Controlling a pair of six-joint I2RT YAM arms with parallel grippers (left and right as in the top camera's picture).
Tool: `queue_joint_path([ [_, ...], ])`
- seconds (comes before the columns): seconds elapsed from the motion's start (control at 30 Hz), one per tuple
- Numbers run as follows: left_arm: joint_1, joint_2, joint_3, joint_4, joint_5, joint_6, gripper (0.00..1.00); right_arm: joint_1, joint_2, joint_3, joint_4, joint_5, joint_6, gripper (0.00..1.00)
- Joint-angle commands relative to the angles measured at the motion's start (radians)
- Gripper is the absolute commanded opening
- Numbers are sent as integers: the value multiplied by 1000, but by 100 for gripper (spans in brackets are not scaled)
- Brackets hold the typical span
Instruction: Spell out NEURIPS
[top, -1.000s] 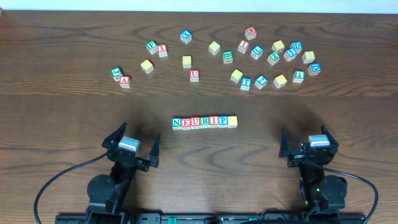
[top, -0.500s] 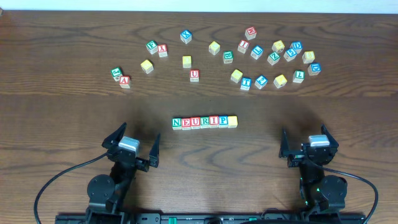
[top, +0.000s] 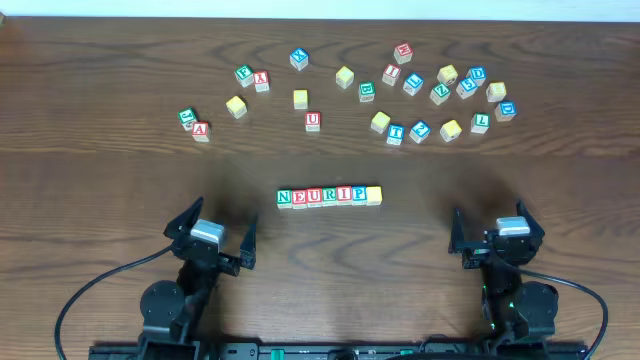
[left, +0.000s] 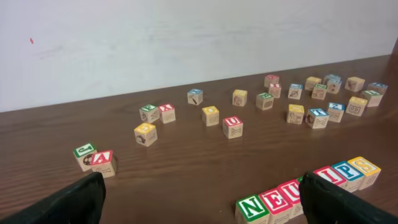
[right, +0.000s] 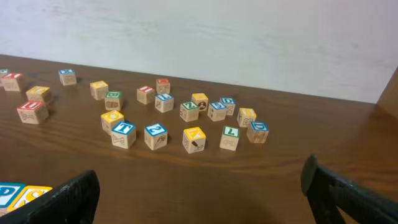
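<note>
Table (top: 100, 190): dark wood, with all the blocks on it. Both arms are parked at the near edge, well apart from every cube. Jaws of the left gripper (top: 226, 212) are spread wide with nothing between them. The right gripper (top: 488, 210) is likewise wide open and empty (each wrist view shows no cube held between its own fingers).

Row of seven cubes (top: 329, 196): it sits mid-table, between the two grippers and slightly farther out. The cubes touch side by side in a straight line. Left to right they are green N (top: 285, 198), red E (top: 300, 197), red U (top: 315, 197), green R (top: 330, 196), red I (top: 344, 195), blue P (top: 359, 195) and yellow-faced cube (top: 374, 194). That last letter is illegible from overhead; in the left wrist view it reads as S.

Loose cubes: these lie in a scattered band along the far side, well apart from the row. Among them is a spare red U (top: 313, 121).

Judgement: the word looks complete and in order. I can see nothing left to place.
</note>
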Motion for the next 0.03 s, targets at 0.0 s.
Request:
queue_joint_path([
  [0.0,6,-7,-11,-46,38,-12,97,-9,-9,-1,-5,1,18,99],
])
